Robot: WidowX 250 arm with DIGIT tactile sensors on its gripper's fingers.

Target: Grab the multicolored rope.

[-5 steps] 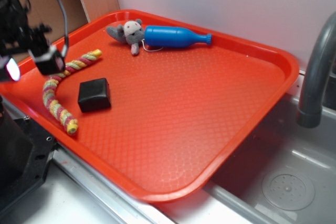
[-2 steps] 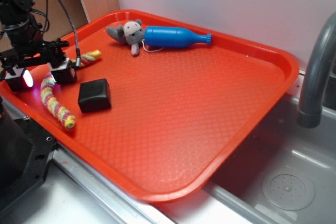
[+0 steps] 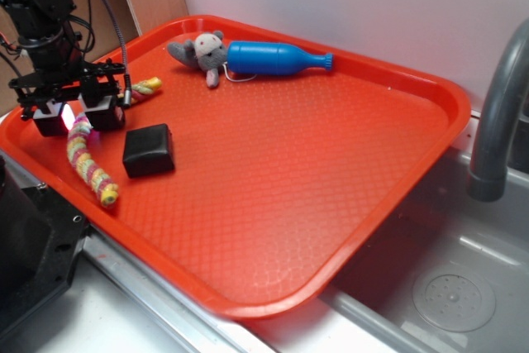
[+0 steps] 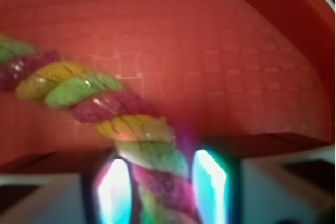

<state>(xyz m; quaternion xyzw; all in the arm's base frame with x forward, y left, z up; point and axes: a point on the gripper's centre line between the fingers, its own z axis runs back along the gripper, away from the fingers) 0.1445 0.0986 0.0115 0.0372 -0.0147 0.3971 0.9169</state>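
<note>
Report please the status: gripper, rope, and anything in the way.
Gripper down on tray, open, jaws either side of multicolored rope. Rope lying on tray, not lifted. Black block close beside, not between jaws.

Multicolored rope (image 4: 89,90) on red tray (image 4: 220,51), end effector (image 4: 160,184) fingers (image 4: 118,192) flanking it, blurred

Pincer (image 3: 76,114) low, pointed down, jaws parted.
</note>
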